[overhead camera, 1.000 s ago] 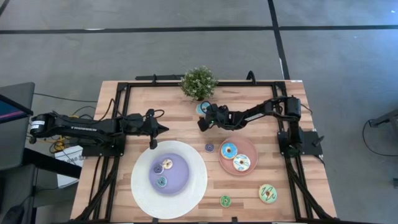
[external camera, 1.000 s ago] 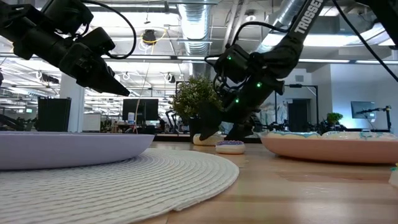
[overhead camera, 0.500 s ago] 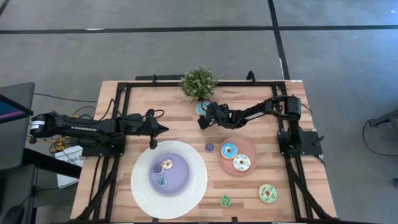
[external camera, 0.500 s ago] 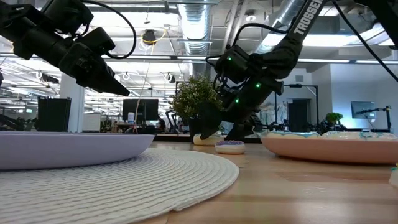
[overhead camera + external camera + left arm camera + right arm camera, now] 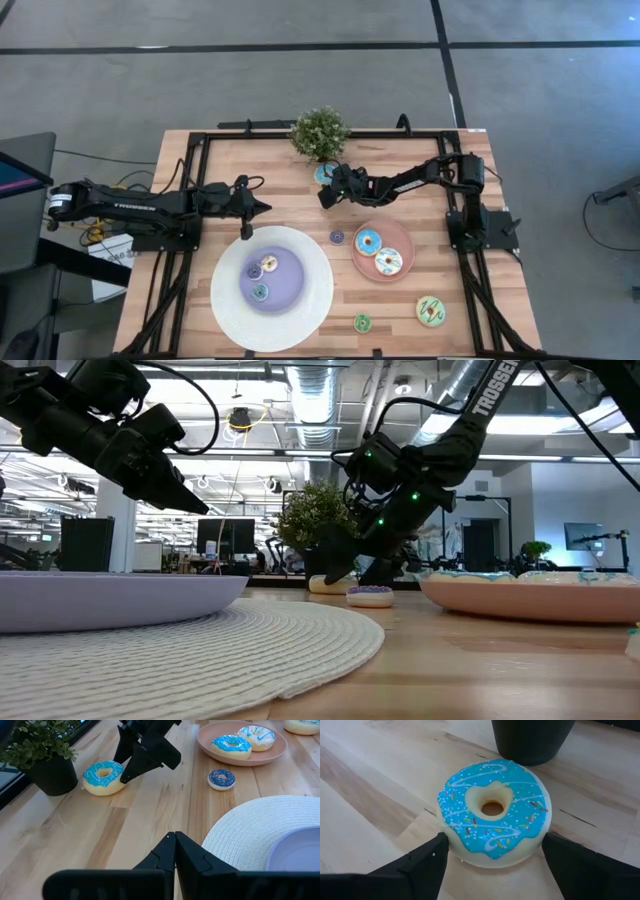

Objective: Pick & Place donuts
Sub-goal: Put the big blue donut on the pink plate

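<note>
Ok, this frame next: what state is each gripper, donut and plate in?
Right gripper: open, fingers either side of the blue-iced donut lying flat by the plant pot.
Left gripper: shut, empty, by the large white plate's rim.
Round pink plate: holds two iced donuts.
Small purple donut: flat on the table.

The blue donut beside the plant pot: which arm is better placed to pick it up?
The right. The right gripper is open, one finger on each side of the blue donut by the plant pot. The left gripper is shut, apart from it, at the large white plate's rim.
</note>
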Action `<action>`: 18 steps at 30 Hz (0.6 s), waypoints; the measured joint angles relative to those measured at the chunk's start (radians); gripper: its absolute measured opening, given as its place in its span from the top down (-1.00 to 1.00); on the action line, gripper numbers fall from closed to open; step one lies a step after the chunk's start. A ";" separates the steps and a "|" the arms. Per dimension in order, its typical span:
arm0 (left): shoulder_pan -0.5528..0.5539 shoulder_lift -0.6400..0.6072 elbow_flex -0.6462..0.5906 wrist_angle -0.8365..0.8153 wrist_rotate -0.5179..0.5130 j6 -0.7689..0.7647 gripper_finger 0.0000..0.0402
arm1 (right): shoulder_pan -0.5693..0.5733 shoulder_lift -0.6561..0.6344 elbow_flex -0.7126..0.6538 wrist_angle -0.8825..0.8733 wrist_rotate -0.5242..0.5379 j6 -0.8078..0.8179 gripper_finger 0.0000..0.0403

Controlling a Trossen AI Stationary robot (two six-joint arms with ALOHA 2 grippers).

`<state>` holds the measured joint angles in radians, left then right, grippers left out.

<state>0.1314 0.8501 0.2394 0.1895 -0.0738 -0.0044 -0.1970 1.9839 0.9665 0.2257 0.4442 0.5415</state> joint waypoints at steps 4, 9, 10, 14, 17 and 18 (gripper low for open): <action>0.000 0.000 0.000 0.000 0.000 0.000 1.00 | 0.000 0.000 0.000 -0.002 -0.001 0.000 -0.50; 0.000 0.000 0.000 0.000 0.000 0.000 1.00 | 0.000 0.000 0.000 -0.005 -0.003 -0.002 -0.50; 0.000 0.000 0.000 0.000 0.000 0.000 1.00 | 0.000 0.000 0.000 -0.005 -0.003 -0.002 -0.50; 0.000 0.000 0.000 0.000 0.000 0.000 1.00 | 0.000 0.000 0.000 -0.005 -0.003 -0.002 -0.50; 0.000 0.000 0.000 0.000 0.000 0.000 1.00 | 0.000 0.000 0.000 -0.006 -0.005 -0.002 -0.50; 0.000 0.000 0.000 0.000 0.000 0.000 1.00 | 0.000 0.000 0.000 -0.007 -0.008 -0.002 -0.50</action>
<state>0.1314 0.8501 0.2394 0.1894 -0.0738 -0.0044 -0.1970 1.9839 0.9668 0.2192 0.4364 0.5394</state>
